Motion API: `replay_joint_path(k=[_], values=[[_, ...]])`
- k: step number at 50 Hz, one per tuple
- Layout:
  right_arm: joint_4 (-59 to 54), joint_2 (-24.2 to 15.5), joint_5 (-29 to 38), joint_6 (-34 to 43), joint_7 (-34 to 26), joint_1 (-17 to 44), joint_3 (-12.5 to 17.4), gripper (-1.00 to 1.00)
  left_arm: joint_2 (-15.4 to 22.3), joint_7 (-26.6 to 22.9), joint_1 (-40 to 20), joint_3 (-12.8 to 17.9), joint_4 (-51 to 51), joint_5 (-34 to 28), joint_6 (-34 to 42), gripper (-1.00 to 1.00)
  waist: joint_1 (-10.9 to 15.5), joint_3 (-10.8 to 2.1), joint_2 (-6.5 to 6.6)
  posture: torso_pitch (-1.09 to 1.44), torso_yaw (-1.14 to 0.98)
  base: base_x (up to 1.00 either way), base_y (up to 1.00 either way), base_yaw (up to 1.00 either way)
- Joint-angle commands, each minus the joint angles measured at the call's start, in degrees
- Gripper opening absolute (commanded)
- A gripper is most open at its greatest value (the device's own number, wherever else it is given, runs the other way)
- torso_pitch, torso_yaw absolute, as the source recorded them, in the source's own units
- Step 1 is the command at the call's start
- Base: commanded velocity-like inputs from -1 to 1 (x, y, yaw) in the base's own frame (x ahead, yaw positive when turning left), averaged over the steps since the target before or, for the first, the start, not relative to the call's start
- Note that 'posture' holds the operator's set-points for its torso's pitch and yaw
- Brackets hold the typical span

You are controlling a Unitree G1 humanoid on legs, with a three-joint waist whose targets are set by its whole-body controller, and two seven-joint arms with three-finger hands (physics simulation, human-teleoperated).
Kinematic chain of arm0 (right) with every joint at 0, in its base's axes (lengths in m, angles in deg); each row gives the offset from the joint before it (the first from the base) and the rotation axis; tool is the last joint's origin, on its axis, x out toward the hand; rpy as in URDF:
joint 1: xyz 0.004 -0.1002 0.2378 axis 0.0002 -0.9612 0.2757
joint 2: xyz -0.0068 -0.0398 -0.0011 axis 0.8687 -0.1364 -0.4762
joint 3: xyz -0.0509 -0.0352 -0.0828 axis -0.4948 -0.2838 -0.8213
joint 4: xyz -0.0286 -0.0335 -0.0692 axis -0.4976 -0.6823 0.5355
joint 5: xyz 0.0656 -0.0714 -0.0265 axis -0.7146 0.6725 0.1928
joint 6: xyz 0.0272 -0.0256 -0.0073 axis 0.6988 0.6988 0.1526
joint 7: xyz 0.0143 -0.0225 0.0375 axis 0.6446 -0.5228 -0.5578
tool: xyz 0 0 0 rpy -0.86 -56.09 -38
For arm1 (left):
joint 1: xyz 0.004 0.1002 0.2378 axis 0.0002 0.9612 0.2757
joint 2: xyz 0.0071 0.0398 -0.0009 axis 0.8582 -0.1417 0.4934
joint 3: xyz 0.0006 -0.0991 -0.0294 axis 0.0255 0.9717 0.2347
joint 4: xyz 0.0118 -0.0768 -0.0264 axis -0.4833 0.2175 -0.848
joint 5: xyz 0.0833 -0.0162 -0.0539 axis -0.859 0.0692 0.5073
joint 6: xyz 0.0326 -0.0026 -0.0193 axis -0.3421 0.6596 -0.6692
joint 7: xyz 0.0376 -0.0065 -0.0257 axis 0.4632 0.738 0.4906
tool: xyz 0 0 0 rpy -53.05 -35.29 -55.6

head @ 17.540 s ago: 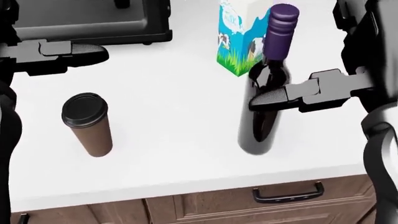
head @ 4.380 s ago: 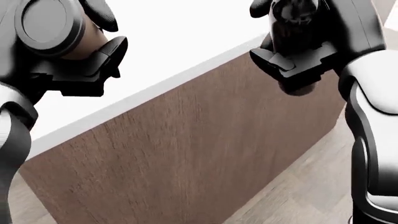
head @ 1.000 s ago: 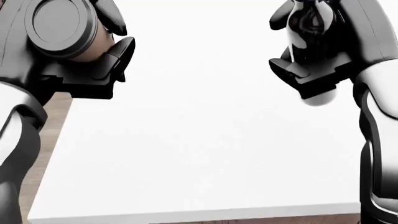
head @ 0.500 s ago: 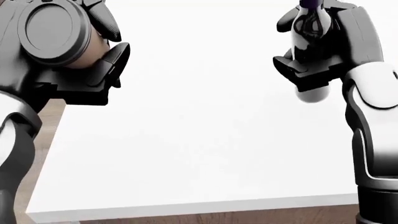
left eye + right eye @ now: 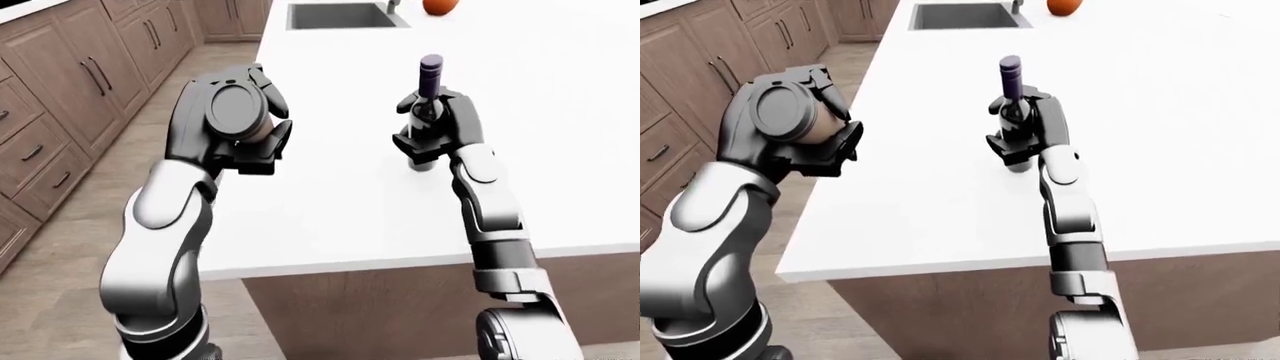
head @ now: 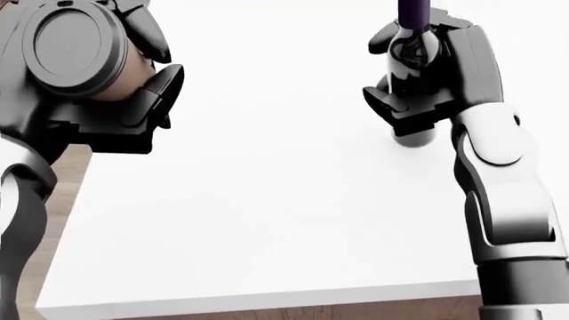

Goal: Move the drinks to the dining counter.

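Standing at the near edge of a long white surface (image 5: 1200, 150), the robot holds one drink in each hand. Its right hand (image 5: 1028, 135) has its fingers (image 6: 387, 100) closed round the dark body of a wine bottle (image 5: 427, 105) with a purple capped neck. That bottle stands upright over the white top, towards its near right part; whether its base touches the top cannot be told. Its left hand (image 5: 785, 142) has its fingers wrapped round a brown paper coffee cup (image 5: 810, 124) with a black lid (image 6: 64, 47). The cup is tilted so the lid faces the cameras, and it is held in the air just at the left edge of the white top.

On the far end of the top, a steel sink (image 5: 345, 15) is sunk into it, and an orange round fruit (image 5: 1064, 6) lies just right of the sink. Brown wooden cabinets (image 5: 60, 90) with dark handles run along the left, across a strip of wood floor (image 5: 130, 187). Below the white top, its near side is brown wood panelling (image 5: 970, 315).
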Motion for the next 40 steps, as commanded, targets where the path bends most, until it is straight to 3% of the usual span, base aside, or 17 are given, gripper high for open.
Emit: replay_joint_path(k=[1,8,14,19,28,36,40], values=[[3.15,-0.63,-0.81,-4.99,0.81,3.15,0.82,-1.00,0.66,0.11,-1.80,1.00,-2.10,0.41,-1.40,-0.84,0.08,-2.18,-0.20,0.00,0.00,0.00,0.00,0.00],[0.90,-0.20,-0.86,-8.23,1.38,2.97,0.66,-1.00,1.41,0.21,-2.03,1.47,-1.76,1.21,-1.45,-0.84,0.06,-2.13,-0.16,0.00,0.00,0.00,0.00,0.00],[0.25,0.25,-1.06,-10.03,2.06,2.20,0.60,-1.00,0.24,1.33,-2.13,-0.45,-0.28,0.01,-3.10,-0.84,0.10,-2.16,-0.29,0.00,0.00,0.00,0.00,0.00],[0.15,0.43,-1.43,-10.41,2.52,1.79,0.66,-1.00,0.07,0.86,-2.07,-0.25,-0.14,-0.38,-3.32,-0.84,0.12,-2.25,-0.39,0.00,0.00,0.00,0.00,0.00],[2.13,-0.11,-1.73,-8.19,3.09,1.44,0.92,-1.00,-0.36,0.72,-1.34,-0.34,-0.40,-0.93,-3.73,-0.84,0.20,-2.28,-0.47,0.00,0.00,0.00,0.00,0.00],[1.37,-0.99,-1.69,-6.22,3.28,2.78,1.22,-1.00,1.12,-0.08,-1.41,1.50,-1.54,0.68,-2.26,-0.84,0.17,-2.19,-0.38,0.00,0.00,0.00,0.00,0.00],[2.02,-1.23,-1.94,-4.56,3.46,2.72,1.48,-1.00,0.54,0.70,-0.99,0.25,-0.89,0.14,-3.34,-0.84,0.29,-2.15,-0.41,0.00,0.00,0.00,0.00,0.00]])
